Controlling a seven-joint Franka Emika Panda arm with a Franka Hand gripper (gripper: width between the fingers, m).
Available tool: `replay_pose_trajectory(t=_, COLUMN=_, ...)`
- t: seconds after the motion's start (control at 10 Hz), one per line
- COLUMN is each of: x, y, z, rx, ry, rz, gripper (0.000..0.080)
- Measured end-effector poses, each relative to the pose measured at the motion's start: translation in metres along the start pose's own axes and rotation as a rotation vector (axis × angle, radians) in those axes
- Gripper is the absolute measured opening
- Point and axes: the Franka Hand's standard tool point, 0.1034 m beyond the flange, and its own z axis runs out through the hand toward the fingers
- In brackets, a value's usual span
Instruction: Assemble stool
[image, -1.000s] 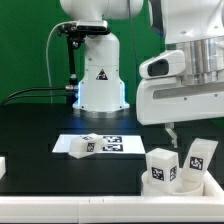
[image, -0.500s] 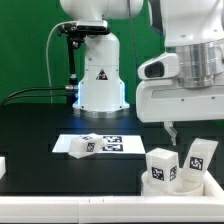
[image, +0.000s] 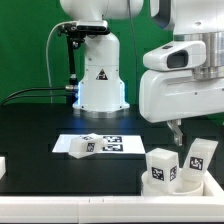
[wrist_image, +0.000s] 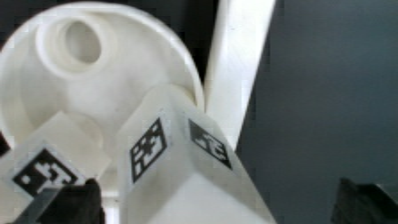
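The round white seat (image: 181, 187) lies at the front of the exterior view's right, and two tagged white legs (image: 160, 167) (image: 197, 157) stand on it. A third leg (image: 80, 146) lies on its side on the marker board (image: 116, 144). My gripper (image: 176, 131) hangs above and just behind the two standing legs, touching nothing. In the wrist view the seat (wrist_image: 71, 95) with its oval hole lies at the upper left. A tagged leg (wrist_image: 178, 150) shows between my dark fingertips (wrist_image: 64, 205), which stand wide apart. The gripper (wrist_image: 217, 208) is open and empty.
The white robot base (image: 98, 75) stands at the back centre with black cables to its left. A small white part (image: 2, 165) shows at the exterior view's left edge. A white bar (wrist_image: 240, 50) runs beside the seat in the wrist view.
The arm has turned the gripper a little, almost in place. The legs and seat have not moved.
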Motion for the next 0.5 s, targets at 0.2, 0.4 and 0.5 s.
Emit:
replay_pose_trajectory(t=0.2, x=0.000, y=0.002, z=0.000, rx=-0.011, ry=-0.003, rz=-0.145, gripper=0.0649)
replay_pose_trajectory(t=0.4, x=0.011, y=0.011, z=-0.002, rx=-0.042, ry=-0.004, rz=-0.453, gripper=0.0649)
replay_pose_trajectory(t=0.5, x=0.017, y=0.016, z=-0.002, rx=-0.044, ry=-0.003, rz=-0.509, gripper=0.0649)
